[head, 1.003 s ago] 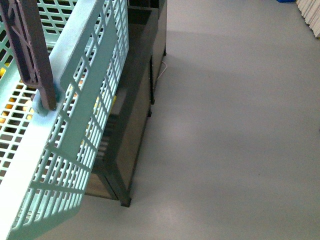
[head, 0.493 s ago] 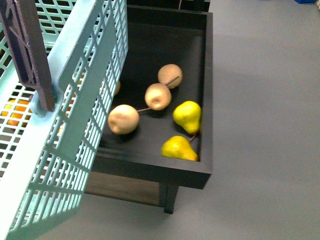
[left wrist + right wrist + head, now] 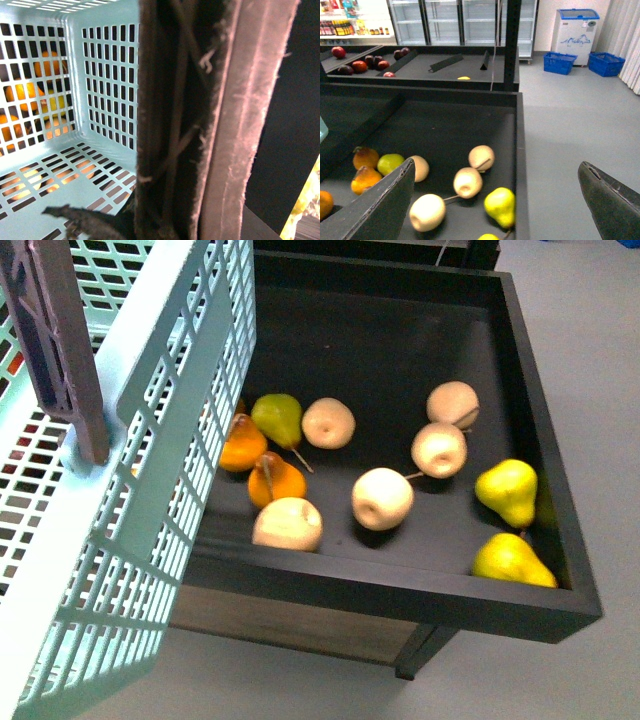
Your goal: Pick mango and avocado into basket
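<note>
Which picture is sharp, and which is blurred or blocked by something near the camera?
Front view: fruit sharp, but the basket wall blocks the left side. Left wrist view: the brown handle, very near and blurred, covers the middle. Right wrist view: sharp, well lit.

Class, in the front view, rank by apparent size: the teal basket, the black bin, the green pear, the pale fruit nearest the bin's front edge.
1-2. black bin and teal basket: unranked, both fill much of the frame, basket close and cropped.
3. pale fruit, slightly larger, though nearer.
4. green pear.
</note>
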